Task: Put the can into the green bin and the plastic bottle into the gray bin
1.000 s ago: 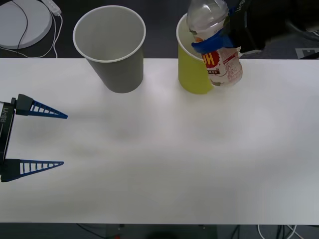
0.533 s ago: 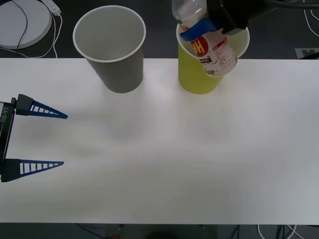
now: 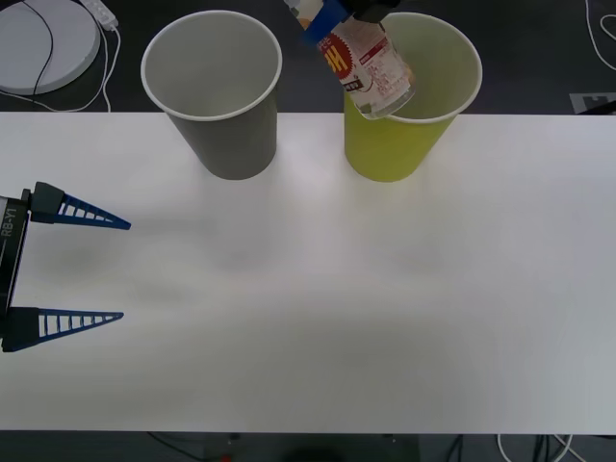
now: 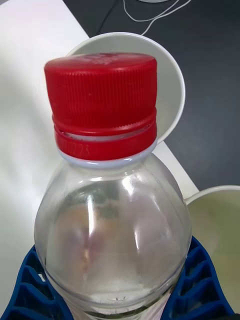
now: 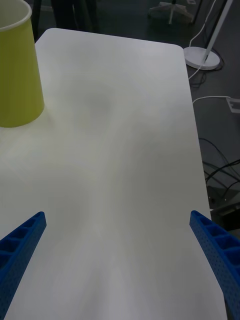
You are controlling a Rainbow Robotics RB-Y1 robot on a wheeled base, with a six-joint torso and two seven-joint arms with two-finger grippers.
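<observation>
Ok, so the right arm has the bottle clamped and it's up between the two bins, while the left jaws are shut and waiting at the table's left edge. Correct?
Not quite: the left gripper is open, its two blue fingers spread wide apart, as the front view and the left wrist view show. The rest holds: the right gripper is shut on the plastic bottle, raised between the gray bin and the green bin.

Gray bin (image 3: 213, 91) & green bin (image 3: 412, 96) stand side by side at table's (image 3: 318, 308) far edge, gray on left. Plastic bottle (image 3: 363, 65) is tilted in air btwn them, overlapping green bin's left rim, held by right gripper (image 3: 332, 14). Left gripper (image 3: 77, 265) is at left edge
</observation>
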